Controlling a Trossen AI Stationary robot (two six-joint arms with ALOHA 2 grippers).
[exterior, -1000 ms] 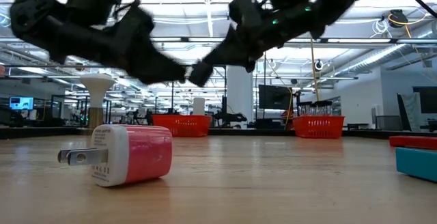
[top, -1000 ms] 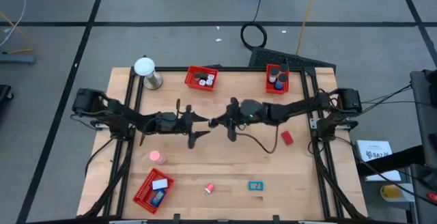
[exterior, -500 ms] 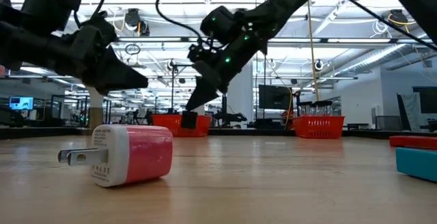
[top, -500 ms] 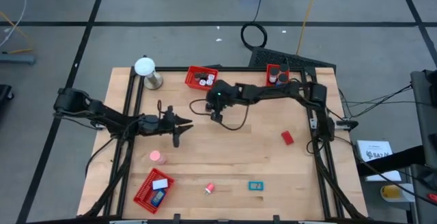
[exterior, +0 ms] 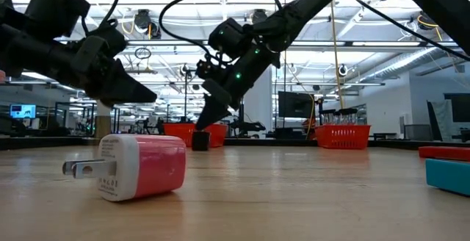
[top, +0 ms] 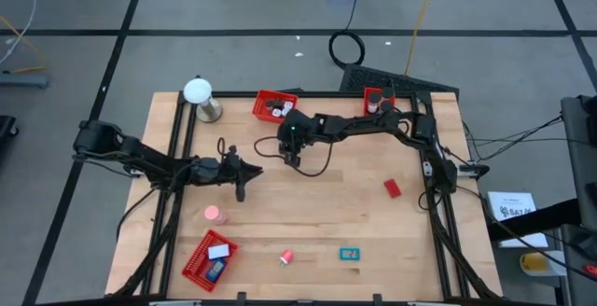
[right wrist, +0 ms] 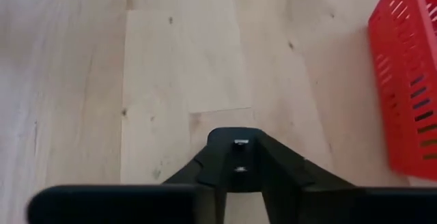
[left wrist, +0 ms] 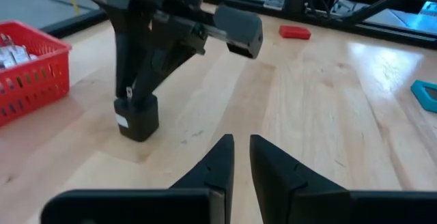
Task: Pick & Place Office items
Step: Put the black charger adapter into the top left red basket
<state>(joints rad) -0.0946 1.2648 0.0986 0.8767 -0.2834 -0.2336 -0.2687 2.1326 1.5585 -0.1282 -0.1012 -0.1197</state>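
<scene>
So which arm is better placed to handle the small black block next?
Right. The right gripper is already directly over the black block, which stands on the table beside the red tray. The left gripper sits farther off, only pointing toward it.

The table (top: pixel 326 208) is pale wood, smooth and slightly shiny, its grain and small knots showing. Under the right gripper (left wrist: pixel 133 101) stands a black block (left wrist: pixel 138 118) of dull plastic. Beside that gripper is a red tray (right wrist: pixel 410 80) of slotted plastic mesh. The pink charger (exterior: pixel 143 166) looks glossy plastic with bright metal prongs
</scene>
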